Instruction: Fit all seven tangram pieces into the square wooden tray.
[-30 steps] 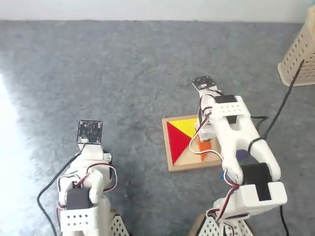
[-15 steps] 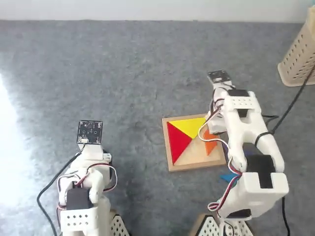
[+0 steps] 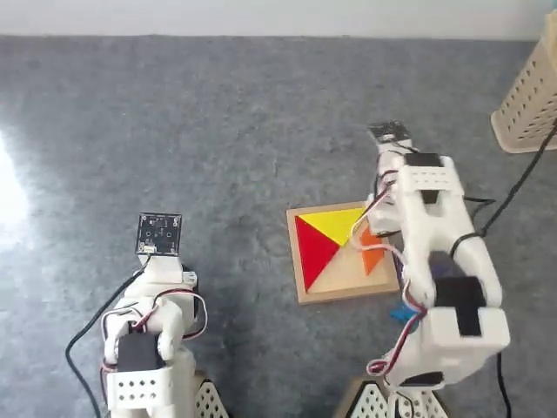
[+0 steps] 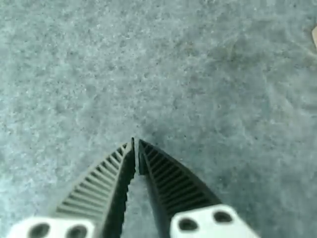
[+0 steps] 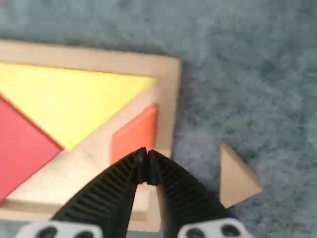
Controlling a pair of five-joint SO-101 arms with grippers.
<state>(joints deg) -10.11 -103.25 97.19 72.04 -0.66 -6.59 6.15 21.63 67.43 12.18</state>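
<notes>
The tan triangle (image 5: 237, 176) is found just outside the tray (image 5: 171, 99), nearest the right pincer (image 5: 145, 166), which is closed on nothing.

Right gripper (image 5: 145, 159) swings outward off the tray (image 5: 169, 94), orange piece (image 5: 133, 136) now uncovered, lying just ahead of its closed fingertips.

White plastic shells on left arm (image 3: 161, 326) and right arm (image 3: 426, 218), black servo blocks between — red, black and white wires looping alongside. Black ribbed fingers on left gripper (image 4: 135, 145) and right gripper (image 5: 147, 152), white bases with screw holes.
</notes>
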